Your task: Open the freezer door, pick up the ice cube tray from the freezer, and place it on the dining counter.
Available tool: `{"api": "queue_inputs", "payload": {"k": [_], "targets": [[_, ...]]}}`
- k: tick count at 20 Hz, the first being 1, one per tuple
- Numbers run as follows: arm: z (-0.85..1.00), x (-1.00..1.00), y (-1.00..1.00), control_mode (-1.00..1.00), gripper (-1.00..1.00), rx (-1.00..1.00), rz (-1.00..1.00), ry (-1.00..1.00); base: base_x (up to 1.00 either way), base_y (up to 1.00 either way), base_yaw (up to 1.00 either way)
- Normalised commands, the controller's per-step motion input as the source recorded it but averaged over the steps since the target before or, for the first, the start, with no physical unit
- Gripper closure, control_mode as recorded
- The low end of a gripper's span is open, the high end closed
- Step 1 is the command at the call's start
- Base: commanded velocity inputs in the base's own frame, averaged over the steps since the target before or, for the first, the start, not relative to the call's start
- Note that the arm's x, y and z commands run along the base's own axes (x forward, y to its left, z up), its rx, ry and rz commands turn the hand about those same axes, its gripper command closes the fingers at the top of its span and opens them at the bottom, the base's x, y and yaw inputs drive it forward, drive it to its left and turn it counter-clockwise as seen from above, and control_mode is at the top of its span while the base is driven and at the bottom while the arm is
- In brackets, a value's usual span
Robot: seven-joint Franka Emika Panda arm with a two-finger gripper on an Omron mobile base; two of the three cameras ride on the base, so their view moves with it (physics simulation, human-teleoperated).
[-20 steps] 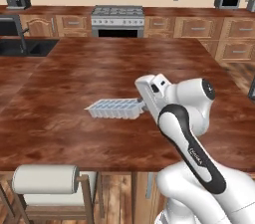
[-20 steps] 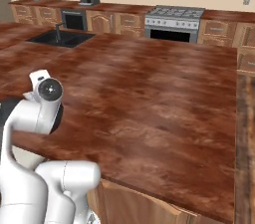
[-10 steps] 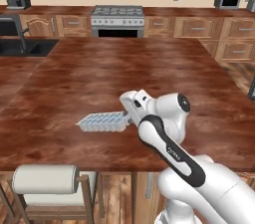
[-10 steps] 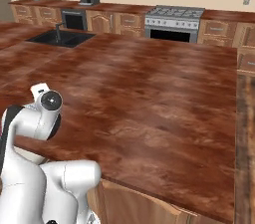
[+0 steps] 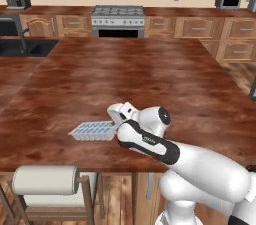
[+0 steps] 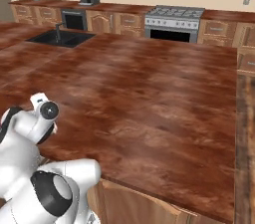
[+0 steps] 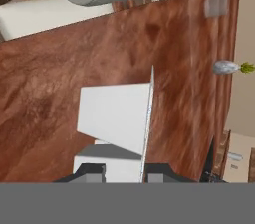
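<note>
Ice cube tray (image 5: 93, 131) held (jaws pinched) over dining counter (image 5: 125, 79).

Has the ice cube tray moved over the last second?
Yes. In the left base view the ice cube tray, held by the gripper, has shifted left and nearer the dining counter's near edge.

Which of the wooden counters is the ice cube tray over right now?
The big reddish-brown dining island, not the wall counters with stove and sink. The pale blue-celled ice cube tray sits low near its front edge, in the gripper.

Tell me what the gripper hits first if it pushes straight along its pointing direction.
Likely the dining counter: the gripper, shut on the ice cube tray, points down at the wood, though depth is unclear.
</note>
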Motion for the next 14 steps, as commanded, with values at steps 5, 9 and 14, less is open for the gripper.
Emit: {"api": "queue_inputs", "payload": {"k": [5,9,14], "targets": [[-0.36,0.44,0.15,-1.0,1.0,0.0,0.08,0.01,0.0,0.0,0.0],[-0.32,0.41,0.08,-1.0,1.0,0.0,0.09,0.04,0.0,0.0,0.0],[-0.23,0.32,0.04,-1.0,1.0,0.0,0.1,0.1,0.0,0.0,0.0]]}}
